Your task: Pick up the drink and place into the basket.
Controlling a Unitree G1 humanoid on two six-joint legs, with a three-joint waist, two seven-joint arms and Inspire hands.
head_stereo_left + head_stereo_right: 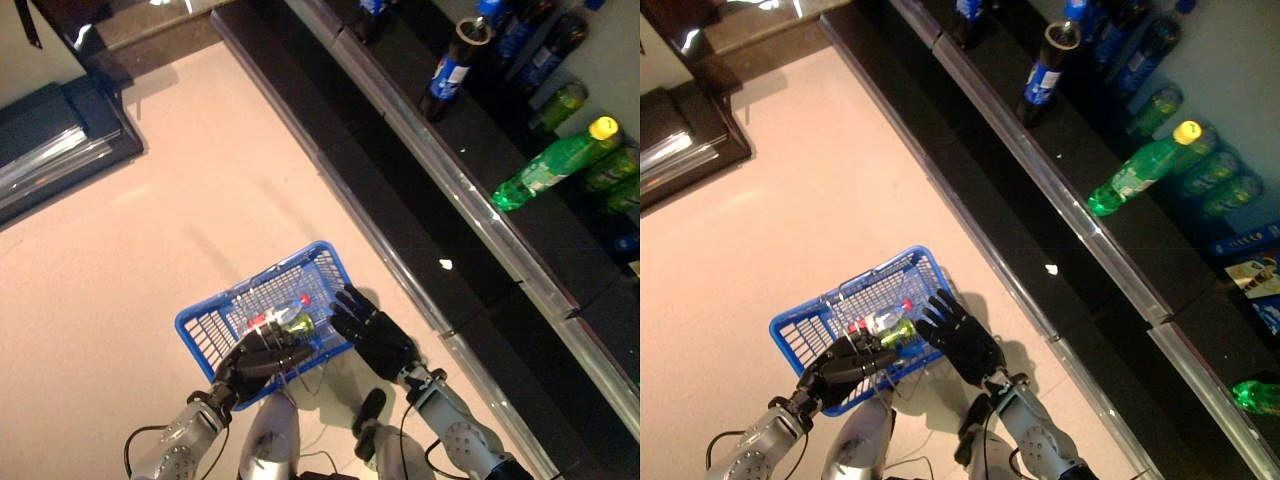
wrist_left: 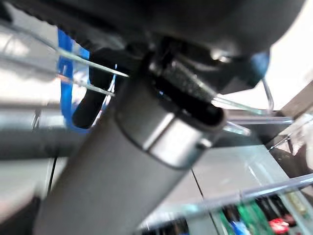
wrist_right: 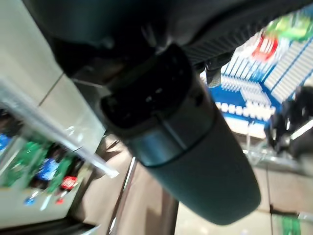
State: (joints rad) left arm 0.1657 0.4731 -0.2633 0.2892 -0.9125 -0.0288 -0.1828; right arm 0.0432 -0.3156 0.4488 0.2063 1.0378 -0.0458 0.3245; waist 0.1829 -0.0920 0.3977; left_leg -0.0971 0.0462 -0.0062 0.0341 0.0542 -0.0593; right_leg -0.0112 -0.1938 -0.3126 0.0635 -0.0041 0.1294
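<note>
The blue basket [image 1: 222, 318] hangs in front of me, held up off the floor. My left hand [image 1: 258, 363] is shut on its thin wire handles at the near rim. A drink with a clear body, red cap and red label [image 1: 283, 318] lies inside the basket; it also shows in the right eye view [image 1: 883, 326]. My right hand [image 1: 368, 326] is open and empty, its fingers spread just beside the basket's right rim, next to the drink. The basket's slatted wall [image 3: 244, 83] shows past the right hand in the right wrist view.
Dark shelves [image 1: 450, 170] run along the right. On them stand a green bottle with a yellow cap [image 1: 555, 160], a dark bottle with a blue label [image 1: 452, 70] and other blue and green drinks. A dark low stand [image 1: 55, 140] is at the far left on the pale floor.
</note>
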